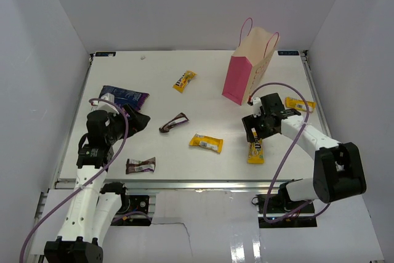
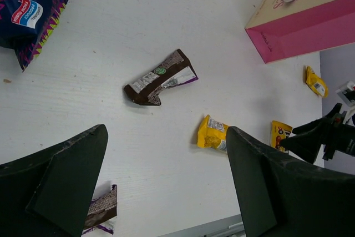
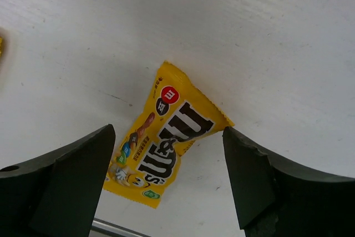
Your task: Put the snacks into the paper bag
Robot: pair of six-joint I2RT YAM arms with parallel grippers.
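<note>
Right gripper (image 3: 167,132) spread, yellow packet (image 3: 158,159) beneath

The white desk (image 1: 203,106) carried the pink paper bag (image 1: 245,72), upright at far right. Flat on it lay a far yellow packet (image 1: 184,80), a centre yellow packet (image 1: 205,143), a near-right yellow packet (image 1: 255,151), a right-edge yellow packet (image 1: 300,104), a bent brown bar (image 1: 174,122), a near brown bar (image 1: 140,164) and a blue-purple snack bag (image 1: 125,97) at left.

**Bright, even light with soft shadows**

Diffuse white light fills all three views. The table (image 1: 203,66) reads almost white, and the paper bag (image 1: 245,81) casts only a faint shadow. Glare streaks the glossy front panel (image 1: 246,241). In the wrist views, the dark fingers (image 2: 66,181) show little detail
</note>
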